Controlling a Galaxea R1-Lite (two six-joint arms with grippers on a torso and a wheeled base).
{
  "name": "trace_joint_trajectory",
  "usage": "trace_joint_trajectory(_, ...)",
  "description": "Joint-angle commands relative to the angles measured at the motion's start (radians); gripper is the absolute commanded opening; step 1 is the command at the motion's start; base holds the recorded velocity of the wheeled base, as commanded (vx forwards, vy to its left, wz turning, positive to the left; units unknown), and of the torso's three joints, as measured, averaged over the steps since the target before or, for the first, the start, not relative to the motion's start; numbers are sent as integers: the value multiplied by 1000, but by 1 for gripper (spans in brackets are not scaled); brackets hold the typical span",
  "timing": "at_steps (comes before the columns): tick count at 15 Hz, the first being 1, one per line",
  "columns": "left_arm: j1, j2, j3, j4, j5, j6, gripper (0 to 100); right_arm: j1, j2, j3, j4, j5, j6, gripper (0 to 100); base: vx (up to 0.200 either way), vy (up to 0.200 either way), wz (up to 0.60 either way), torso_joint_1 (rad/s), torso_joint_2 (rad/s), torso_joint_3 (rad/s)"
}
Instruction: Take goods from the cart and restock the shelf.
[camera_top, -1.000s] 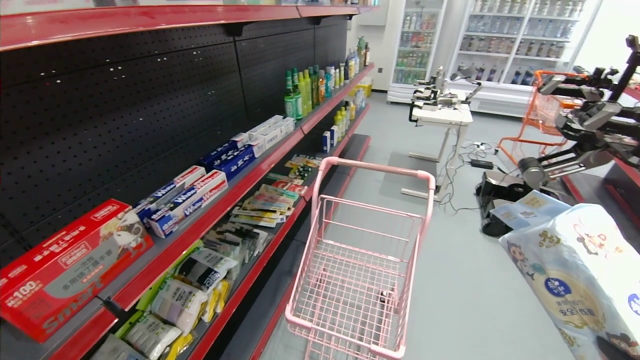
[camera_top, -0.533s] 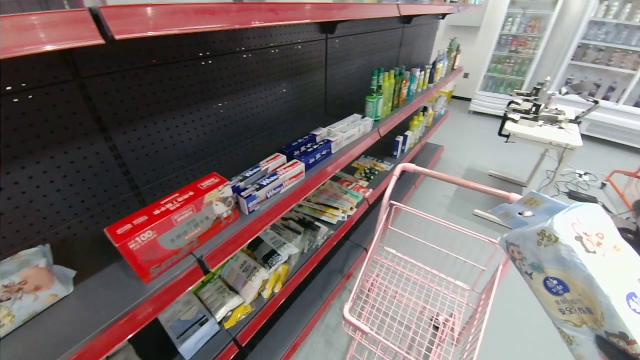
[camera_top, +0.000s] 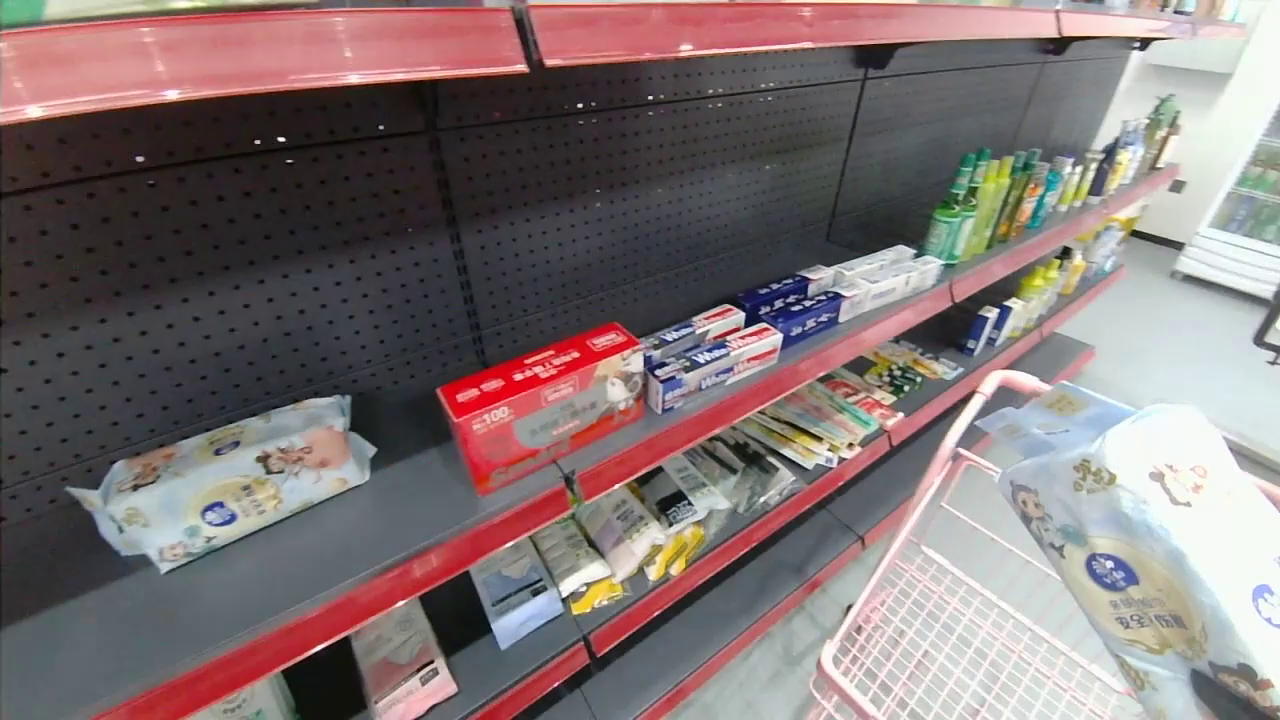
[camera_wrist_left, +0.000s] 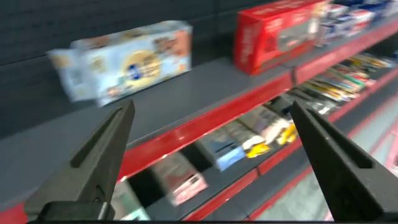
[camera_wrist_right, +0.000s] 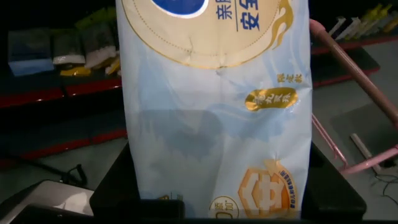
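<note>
A large pale-blue soft pack with cartoon print (camera_top: 1160, 560) is held up at the right, above the pink wire cart (camera_top: 940, 452). My right gripper (camera_wrist_right: 221, 155) is shut on this pack (camera_wrist_right: 214, 124), one dark finger on each side. A similar pack (camera_top: 220, 480) lies on the grey middle shelf board (camera_top: 330, 545) at the left. My left gripper (camera_wrist_left: 211, 106) hangs open and empty in front of that shelf, facing the lying pack (camera_wrist_left: 124, 59).
A red box (camera_top: 540, 400) and toothpaste cartons (camera_top: 715, 365) sit further right on the same shelf, with green bottles (camera_top: 985, 200) beyond. Bare board lies between the lying pack and the red box. Lower shelves hold small bagged goods (camera_top: 600, 530).
The head camera has swung left towards the shelf, so the cart slid to the lower right and the lying pack came into sight. The held pack keeps its place in the picture.
</note>
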Motion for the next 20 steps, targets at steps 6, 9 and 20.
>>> trace_joint_trajectory(6,0,1,0,0,0,0,100,0,-1,-2,-5,0,0,0,0,0,600,2,2,2)
trace_joint_trajectory(9,0,1,0,0,0,0,100,0,2,-2,-5,0,-2,0,0,0,600,2,1,2)
trace_joint_trajectory(20,0,1,0,0,0,3,100,7,-29,7,-5,6,-7,0,0,0,0,0,0,0)
